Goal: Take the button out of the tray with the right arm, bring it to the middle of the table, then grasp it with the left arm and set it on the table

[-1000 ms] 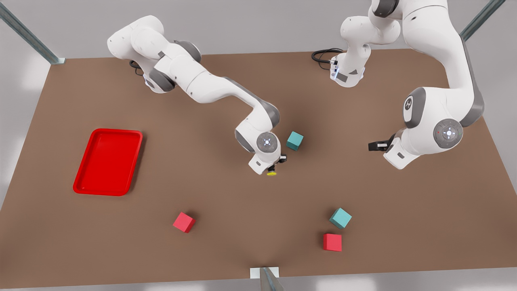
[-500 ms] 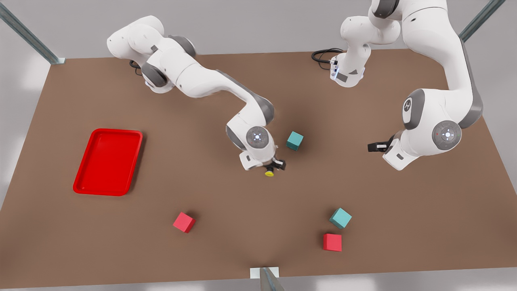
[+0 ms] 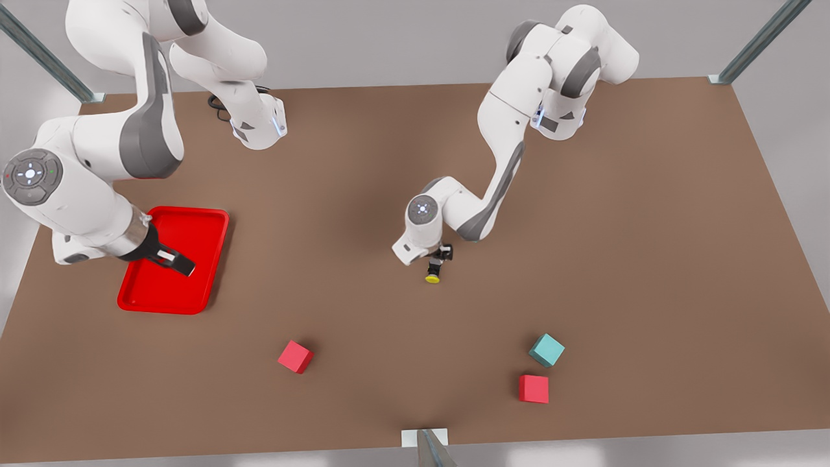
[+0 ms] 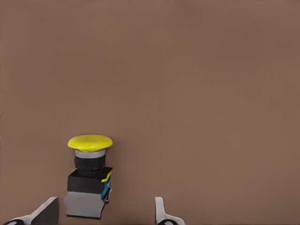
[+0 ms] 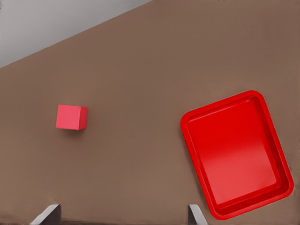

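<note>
The button [image 3: 432, 277] sits at the middle of the surface [image 3: 583, 227], yellow cap showing, and the left end effector [image 3: 439, 258] is right over it. From the left wrist view the button [image 4: 90, 176] stands between the two fingertips [image 4: 161, 213], closer to one of them, with the fingers spread wide and a clear gap on the other side (no pinch on it). Over at the front view's left, the right end effector [image 3: 176, 261] hangs above the tray [image 3: 136, 299], fingers apart, nothing in them. A red cube [image 3: 296, 357] lies nearer the front edge, and a teal cube [image 3: 546, 350] just beside another red cube [image 3: 533, 388].
</note>
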{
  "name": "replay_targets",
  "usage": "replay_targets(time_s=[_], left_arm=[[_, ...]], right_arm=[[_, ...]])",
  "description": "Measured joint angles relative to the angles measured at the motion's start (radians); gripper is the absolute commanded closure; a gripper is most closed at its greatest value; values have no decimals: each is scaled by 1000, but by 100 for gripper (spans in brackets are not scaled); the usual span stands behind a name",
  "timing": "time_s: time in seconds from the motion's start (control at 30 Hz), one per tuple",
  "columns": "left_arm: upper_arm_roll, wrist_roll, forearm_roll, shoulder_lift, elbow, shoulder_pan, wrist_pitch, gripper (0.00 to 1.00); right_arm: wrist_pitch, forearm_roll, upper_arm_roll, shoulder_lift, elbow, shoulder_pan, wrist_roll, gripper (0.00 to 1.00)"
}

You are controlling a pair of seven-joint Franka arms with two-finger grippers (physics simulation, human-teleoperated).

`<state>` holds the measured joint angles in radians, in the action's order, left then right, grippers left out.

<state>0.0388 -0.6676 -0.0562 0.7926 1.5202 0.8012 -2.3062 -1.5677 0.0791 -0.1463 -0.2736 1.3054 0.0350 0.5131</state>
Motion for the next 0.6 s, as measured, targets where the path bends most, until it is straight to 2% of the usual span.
replay_targets(time_s=[0.13,0.33,0.6], left_arm=[[1,-58,-64,-25,40,-8,-74,0],[1,-103,-95,-1,45,-13,-103,0],[-7,-128,-101,20,48,-36,-120,0]], right_arm=[[20,8,1,-1,-3,10,-119,0],[31,13,-1,-11,3,-44,-254,0],[22,-12,3,-39,-6,-27,-375,0]])
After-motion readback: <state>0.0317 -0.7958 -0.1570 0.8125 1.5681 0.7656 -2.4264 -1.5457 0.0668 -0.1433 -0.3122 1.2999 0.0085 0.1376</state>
